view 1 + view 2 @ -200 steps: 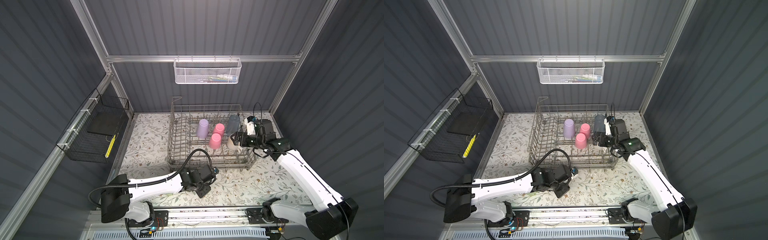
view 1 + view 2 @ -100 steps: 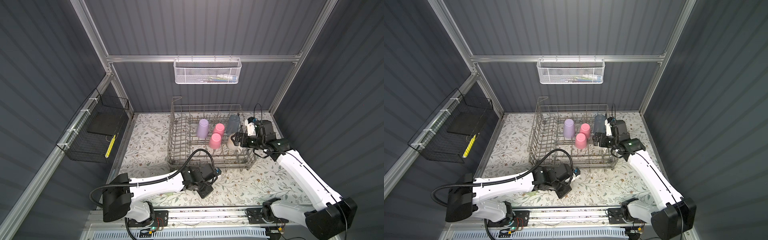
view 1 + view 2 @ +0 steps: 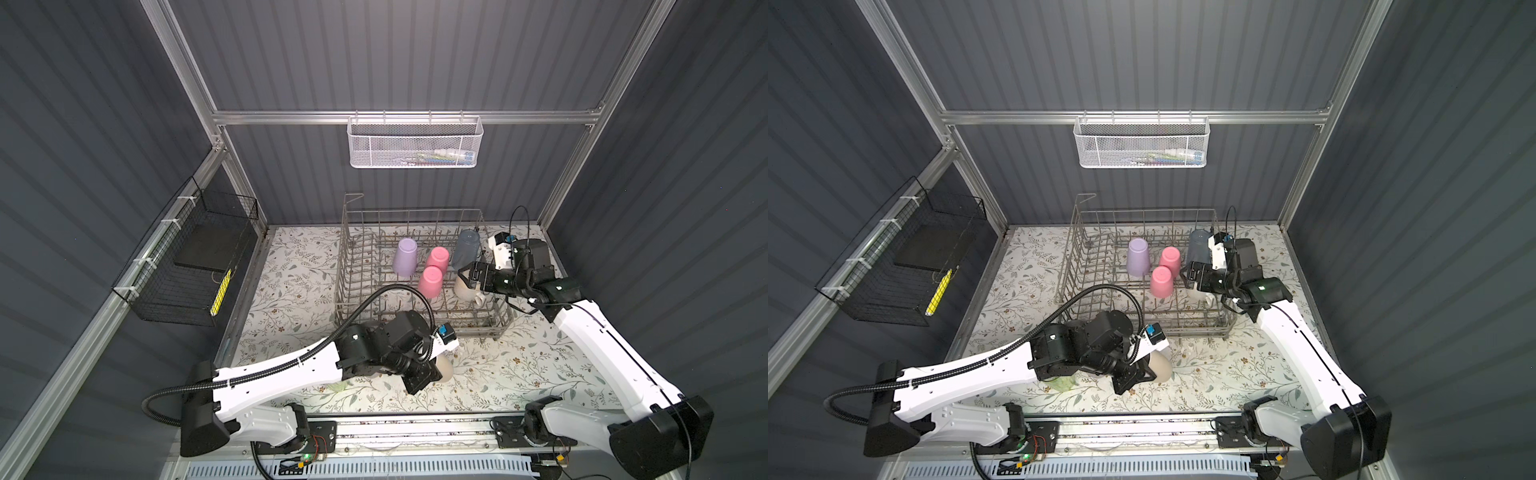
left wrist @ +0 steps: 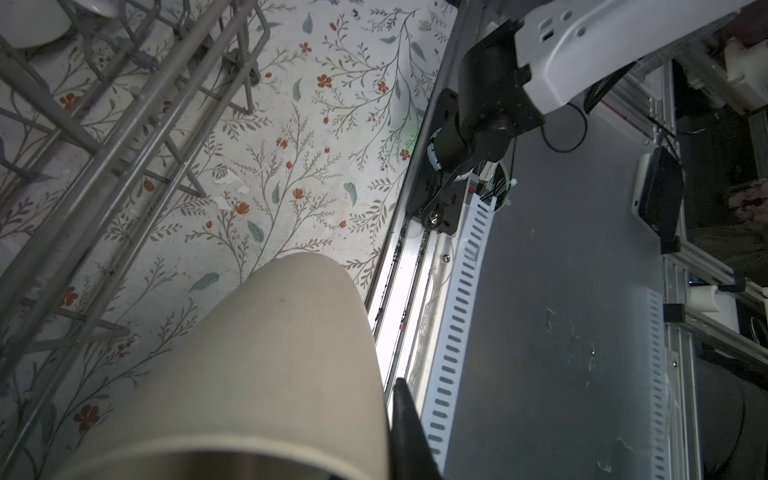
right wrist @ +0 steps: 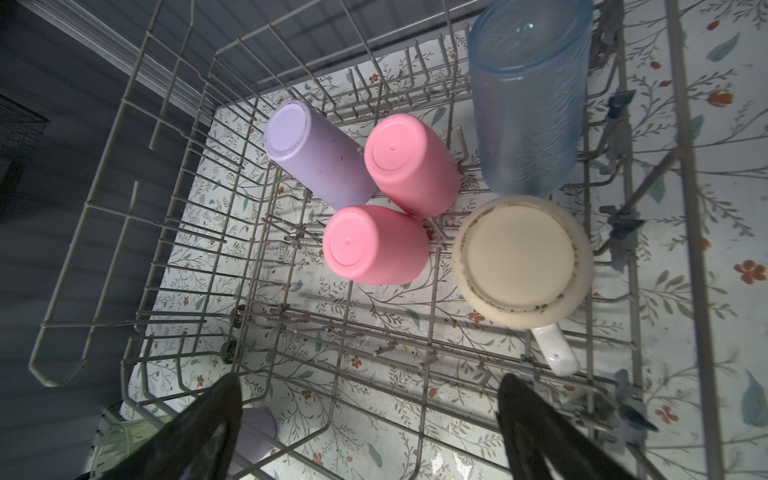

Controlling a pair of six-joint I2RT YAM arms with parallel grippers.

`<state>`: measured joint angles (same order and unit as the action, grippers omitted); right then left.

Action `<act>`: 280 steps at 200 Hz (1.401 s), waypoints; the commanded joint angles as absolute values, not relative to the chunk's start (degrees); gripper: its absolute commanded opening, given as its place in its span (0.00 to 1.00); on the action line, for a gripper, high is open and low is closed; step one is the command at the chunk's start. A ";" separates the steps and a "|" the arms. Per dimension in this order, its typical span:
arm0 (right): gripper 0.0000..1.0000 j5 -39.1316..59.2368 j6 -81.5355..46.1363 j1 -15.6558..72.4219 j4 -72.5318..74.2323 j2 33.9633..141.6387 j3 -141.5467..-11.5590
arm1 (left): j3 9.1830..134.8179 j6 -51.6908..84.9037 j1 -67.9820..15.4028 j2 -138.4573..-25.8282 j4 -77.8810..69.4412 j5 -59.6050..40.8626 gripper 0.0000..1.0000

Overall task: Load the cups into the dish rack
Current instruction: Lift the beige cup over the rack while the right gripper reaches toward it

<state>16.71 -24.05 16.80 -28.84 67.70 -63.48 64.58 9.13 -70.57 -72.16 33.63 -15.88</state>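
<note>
Beige plastic tumbler: just clamped, seemingly by rim wall, in left pincer. Can lift into grey wire dish rack beside pincer. Right pincer apart.

Green cup mostly under L arm; mesh basket contents blurry.

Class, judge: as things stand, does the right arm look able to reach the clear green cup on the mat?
Probably not directly. The green cup lies under the left arm, beyond the left claw shut on a beige cup; the right claw hangs open over the dish rack.
</note>
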 commanded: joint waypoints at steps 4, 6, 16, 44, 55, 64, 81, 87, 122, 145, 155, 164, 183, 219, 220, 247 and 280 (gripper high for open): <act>0.95 23.21 -25.14 16.35 -24.44 65.28 -62.15 | 67.45 9.23 -70.75 -69.70 31.98 -18.46 0.03; 0.95 23.69 -25.14 16.31 -24.19 65.14 -62.05 | 67.68 9.23 -70.75 -69.59 31.99 -18.44 0.03; 0.95 26.24 -25.17 16.26 -22.84 64.56 -61.70 | 68.46 9.07 -70.55 -69.39 31.78 -18.46 0.03; 0.95 32.88 -26.41 16.00 -17.71 62.27 -60.17 | 68.58 9.22 -68.87 -68.04 28.26 -21.94 0.03; 0.95 34.92 -27.14 15.91 -15.81 61.57 -59.48 | 67.90 9.84 -66.83 -67.07 26.20 -24.13 0.03; 0.95 36.21 -27.72 15.74 -14.28 61.01 -58.88 | 66.79 10.95 -64.37 -66.22 23.88 -26.87 0.03; 0.95 37.18 -28.53 15.56 -12.26 59.88 -58.00 | 63.86 14.12 -58.83 -63.80 17.69 -32.57 0.02; 0.95 37.65 -28.55 15.49 -11.69 59.54 -57.76 | 63.04 15.04 -57.45 -62.98 15.88 -33.55 0.03; 0.96 43.14 -31.32 15.05 -5.81 58.38 -55.85 | 60.27 19.68 -51.65 -60.73 7.44 -39.38 0.02; 0.97 48.36 -34.62 14.77 0.21 58.48 -54.11 | 57.16 24.29 -48.13 -60.27 0.08 -43.24 0.02; 0.97 51.40 -35.88 14.75 2.05 59.00 -53.97 | 55.71 26.57 -46.43 -60.12 -3.17 -45.04 0.02; 0.98 53.78 -37.16 14.74 3.46 59.53 -53.99 | 54.43 28.53 -45.04 -59.93 -6.23 -46.20 0.02; 0.98 56.31 -38.44 14.85 4.95 59.86 -53.88 | 51.37 34.17 -41.37 -59.71 -14.82 -49.37 0.01; 0.99 59.63 -38.93 15.01 5.71 60.40 -53.77 | 45.52 49.70 -34.46 -62.73 -36.92 -54.32 0.00; 0.99 59.74 -38.94 15.06 5.71 60.39 -53.78 | 45.35 50.16 -34.41 -62.87 -37.58 -54.41 0.00; 0.99 60.46 -38.59 15.82 5.19 60.78 -53.27 | 43.32 58.95 -32.47 -67.28 -50.58 -55.93 0.01; 0.99 59.96 -37.26 18.61 4.17 62.07 -53.31 | 42.63 64.36 -31.51 -70.80 -59.32 -56.32 0.01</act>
